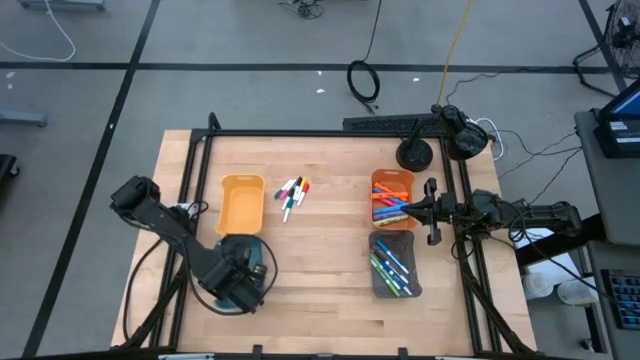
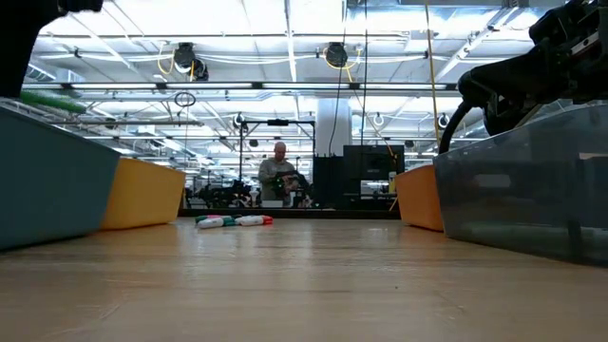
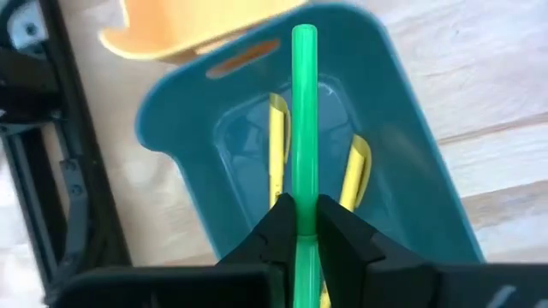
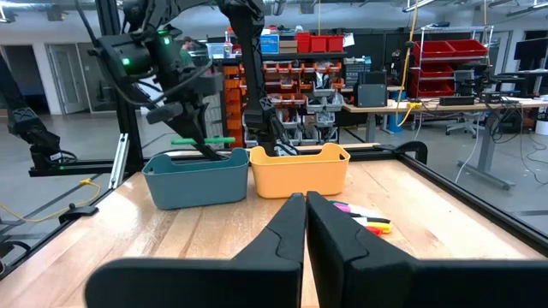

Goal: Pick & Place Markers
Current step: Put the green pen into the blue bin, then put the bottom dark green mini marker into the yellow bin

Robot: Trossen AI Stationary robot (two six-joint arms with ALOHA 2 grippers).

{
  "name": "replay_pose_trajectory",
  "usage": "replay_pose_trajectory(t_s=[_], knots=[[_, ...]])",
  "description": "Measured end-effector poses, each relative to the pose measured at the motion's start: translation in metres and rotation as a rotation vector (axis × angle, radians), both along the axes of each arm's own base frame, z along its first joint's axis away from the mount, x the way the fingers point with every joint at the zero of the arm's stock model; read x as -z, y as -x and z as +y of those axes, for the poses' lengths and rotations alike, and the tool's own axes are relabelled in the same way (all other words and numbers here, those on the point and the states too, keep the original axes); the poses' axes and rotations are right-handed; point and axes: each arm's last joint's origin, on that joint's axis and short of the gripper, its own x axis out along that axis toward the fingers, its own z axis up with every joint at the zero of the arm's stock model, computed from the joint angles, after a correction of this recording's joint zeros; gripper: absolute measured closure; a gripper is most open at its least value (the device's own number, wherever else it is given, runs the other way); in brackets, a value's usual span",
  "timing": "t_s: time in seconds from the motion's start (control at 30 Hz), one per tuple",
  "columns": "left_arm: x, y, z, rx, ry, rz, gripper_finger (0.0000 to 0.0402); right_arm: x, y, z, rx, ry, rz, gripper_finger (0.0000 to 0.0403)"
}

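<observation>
My left gripper (image 3: 304, 221) hangs over the teal tray (image 3: 411, 171), shut on a green marker (image 3: 304, 120). Two yellow highlighters (image 3: 278, 145) lie on the tray's floor. A small pile of thin markers with coloured caps (image 1: 292, 196) lies on the bare table between the yellow tray (image 1: 241, 203) and the orange tray (image 1: 392, 199). My right gripper (image 4: 306, 214) is shut on nothing, over the table's right side beside the orange tray and the grey tray (image 1: 393, 265). Both of those trays hold markers. My left gripper pinches the green marker between its two fingers, on the shaft (image 3: 304, 195). A long stretch of the marker runs forward past the fingertips and a short bit shows behind them. The fingers come slanting down from above. The marker (image 4: 203, 140) is lifted clear, about level, above the teal tray.
The teal tray (image 4: 195, 180) and the yellow tray (image 4: 300, 171) stand side by side on the left. A black frame rail (image 1: 320, 133) runs around the table. A person (image 2: 278, 171) sits far behind the table. Bare wood lies at the table's middle and near edge.
</observation>
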Motion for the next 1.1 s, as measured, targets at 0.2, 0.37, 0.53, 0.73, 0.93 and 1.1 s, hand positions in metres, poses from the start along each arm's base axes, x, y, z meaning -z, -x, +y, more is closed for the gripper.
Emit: replay_pose_trajectory(t_s=[0.2, 0.37, 0.53, 0.73, 0.93, 1.1], knots=[[0.03, 0.001, 0.0, 0.034, 0.057, 0.002, 0.0367, 0.0, 0.0, 0.0, 0.0, 0.0, 0.0, 0.0399], [0.034, 0.003, 0.0, 0.048, 0.067, 0.034, 0.0356, 0.0, 0.0, 0.0, 0.0, 0.0, 0.0, 0.0399], [0.034, 0.003, 0.001, 0.052, 0.067, 0.033, 0.035, 0.0, 0.0, 0.0, 0.0, 0.0, 0.0, 0.0399], [0.034, 0.003, 0.001, 0.061, 0.062, 0.031, 0.0364, 0.0, 0.0, 0.0, 0.0, 0.0, 0.0, 0.0399], [0.034, 0.002, 0.001, 0.124, 0.05, 0.032, 0.0331, 0.0, 0.0, 0.0, 0.0, 0.0, 0.0, 0.0399], [0.034, 0.0, 0.001, 0.128, 0.042, 0.001, 0.0283, 0.0, 0.0, 0.0, 0.0, 0.0, 0.0, 0.0399]])
